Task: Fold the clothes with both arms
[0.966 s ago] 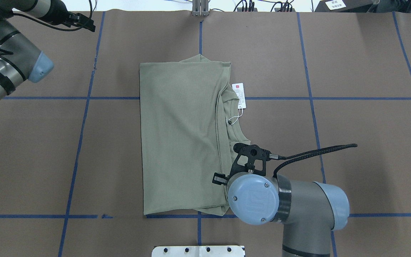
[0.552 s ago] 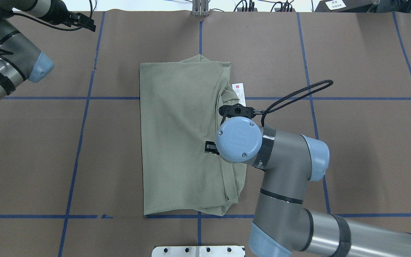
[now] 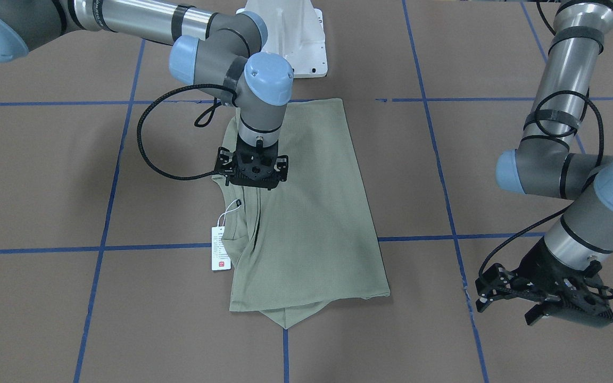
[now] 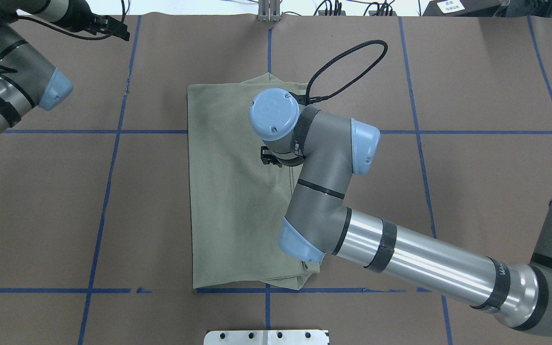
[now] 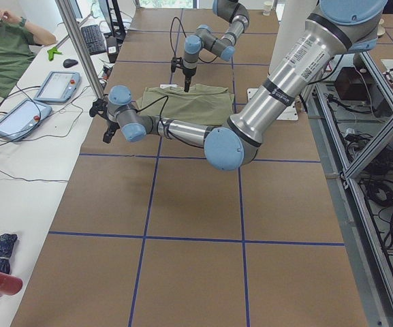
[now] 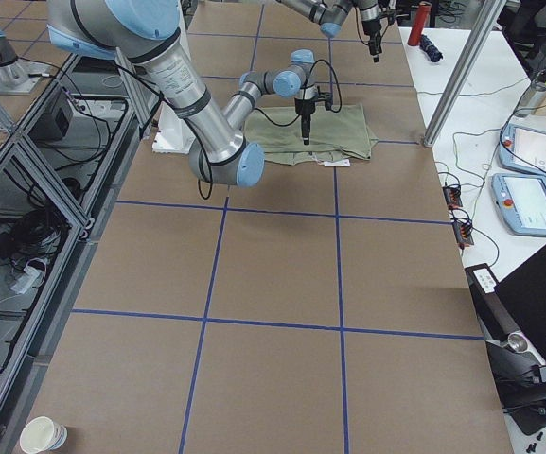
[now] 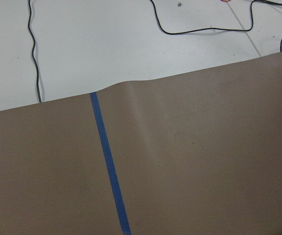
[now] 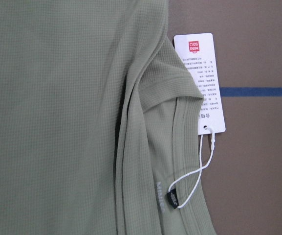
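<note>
The clothes are one sage-green shirt (image 3: 312, 223) (image 4: 233, 191), lying folded into a long rectangle in the middle of the table. Its collar edge and white hang tag (image 3: 220, 255) (image 8: 202, 73) face the robot's right. My right gripper (image 3: 253, 185) points straight down just over that collar-side edge and looks open, with no cloth between its fingers. In the overhead view the right arm (image 4: 324, 191) covers the tag. My left gripper (image 3: 506, 313) (image 4: 115, 29) hangs open over bare table at the far left corner, well away from the shirt.
Brown paper with blue tape lines (image 4: 113, 143) covers the table. The white pedestal base (image 3: 293, 42) stands at the robot's edge. A side table holds cables and tablets (image 5: 53, 85), and a person (image 5: 5, 48) sits there.
My right arm has swept along the shirt's collar-side edge from the near corner toward the far end and now hides the tag from above. The left arm has stayed put.
</note>
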`<state>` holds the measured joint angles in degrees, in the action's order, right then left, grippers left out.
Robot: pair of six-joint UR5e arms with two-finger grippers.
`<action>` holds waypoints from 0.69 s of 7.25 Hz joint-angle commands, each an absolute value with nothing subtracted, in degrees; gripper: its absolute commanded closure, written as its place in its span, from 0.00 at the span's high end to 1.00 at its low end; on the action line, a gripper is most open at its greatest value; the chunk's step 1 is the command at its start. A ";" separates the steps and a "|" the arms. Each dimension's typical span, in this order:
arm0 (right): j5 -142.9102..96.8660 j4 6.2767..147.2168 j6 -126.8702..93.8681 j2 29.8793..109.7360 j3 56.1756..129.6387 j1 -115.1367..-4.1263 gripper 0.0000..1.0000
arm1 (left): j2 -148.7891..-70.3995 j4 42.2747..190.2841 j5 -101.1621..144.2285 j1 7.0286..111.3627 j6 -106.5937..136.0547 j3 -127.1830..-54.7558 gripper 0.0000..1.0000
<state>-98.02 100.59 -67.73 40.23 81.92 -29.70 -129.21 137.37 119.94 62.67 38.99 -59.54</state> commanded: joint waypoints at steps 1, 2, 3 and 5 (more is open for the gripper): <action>-97.82 100.46 -66.53 38.25 77.19 -30.15 1.00 | -128.76 137.29 119.97 62.67 39.29 -60.29 1.00; -97.74 99.68 -67.14 36.41 74.12 -30.32 1.00 | -128.76 137.29 119.97 62.67 39.29 -60.29 1.00; -97.73 98.28 -67.15 36.30 73.66 -30.84 1.00 | -128.76 137.29 119.97 62.67 39.29 -60.29 1.00; -96.25 97.03 -66.54 36.21 72.07 -30.85 1.00 | -128.85 137.29 119.97 62.67 39.29 -60.29 1.00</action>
<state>-97.17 97.65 -66.82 36.33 72.96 -30.78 -128.78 137.29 119.97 62.67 39.29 -60.29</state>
